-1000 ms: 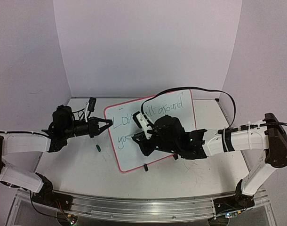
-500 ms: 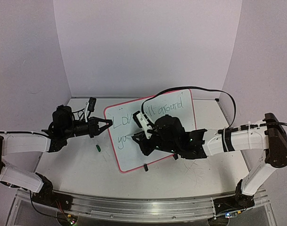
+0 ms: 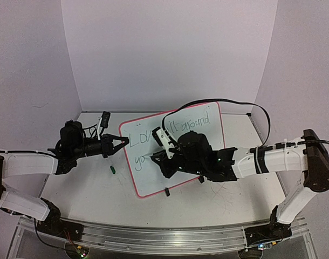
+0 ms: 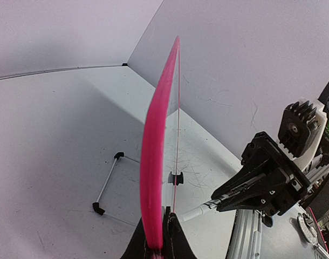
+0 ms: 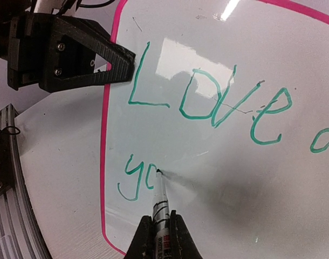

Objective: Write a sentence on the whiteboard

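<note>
The whiteboard (image 3: 145, 175) lies tilted at the table's middle, its pink rim (image 4: 158, 135) edge-on in the left wrist view. My left gripper (image 3: 123, 142) is shut on the board's left rim, fingertips (image 4: 175, 232) pinching it. My right gripper (image 3: 158, 157) hovers over the board's left half, shut on a white marker (image 5: 162, 202). The marker's tip touches the board just after a green "yo". The sentence (image 5: 207, 102) reads "Love" on the upper line, continuing as "all around" (image 3: 194, 122); my right arm hides part of it from above.
A small green marker cap (image 3: 113, 169) lies on the table left of the board. A black clip (image 3: 168, 192) sits at the board's near edge. A wire bracket (image 4: 108, 182) lies on the table. A black cable (image 3: 229, 102) arcs over the board's far corner.
The right gripper has stayed still with the marker on the lower line. The left arm and the board have not moved.
</note>
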Controlling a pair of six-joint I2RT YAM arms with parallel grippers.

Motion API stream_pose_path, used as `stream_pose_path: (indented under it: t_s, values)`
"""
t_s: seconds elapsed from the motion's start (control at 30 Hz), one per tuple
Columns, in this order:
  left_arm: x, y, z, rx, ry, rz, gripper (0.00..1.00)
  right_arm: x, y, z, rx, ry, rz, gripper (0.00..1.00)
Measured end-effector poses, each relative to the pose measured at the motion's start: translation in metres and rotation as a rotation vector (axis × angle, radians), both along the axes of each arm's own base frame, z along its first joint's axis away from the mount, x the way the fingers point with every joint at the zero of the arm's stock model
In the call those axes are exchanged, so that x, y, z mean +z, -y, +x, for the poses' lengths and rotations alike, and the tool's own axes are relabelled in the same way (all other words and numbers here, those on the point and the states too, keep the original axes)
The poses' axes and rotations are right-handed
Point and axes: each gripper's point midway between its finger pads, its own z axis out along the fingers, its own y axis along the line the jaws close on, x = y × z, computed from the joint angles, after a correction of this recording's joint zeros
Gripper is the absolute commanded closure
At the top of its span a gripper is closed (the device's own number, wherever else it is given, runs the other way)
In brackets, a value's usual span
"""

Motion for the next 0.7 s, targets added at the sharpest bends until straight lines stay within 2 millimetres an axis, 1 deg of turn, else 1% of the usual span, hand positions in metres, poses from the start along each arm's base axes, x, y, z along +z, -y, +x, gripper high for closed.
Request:
stream_pose_path:
  t_s: [0.27, 0.7]
  values:
    - [0.0, -0.0001, 0.0001, 0.001, 0.0, 0.0, 1.0, -0.0005, -0.0013, -0.0003, 0.005, -0.002, 0.001, 1.0]
    - [0.0002, 0.0001, -0.0002, -0.001, 0.002, 0.001, 1.0, 0.0058, -0.0073, 0.0004, 0.016, -0.002, 0.012, 1.0]
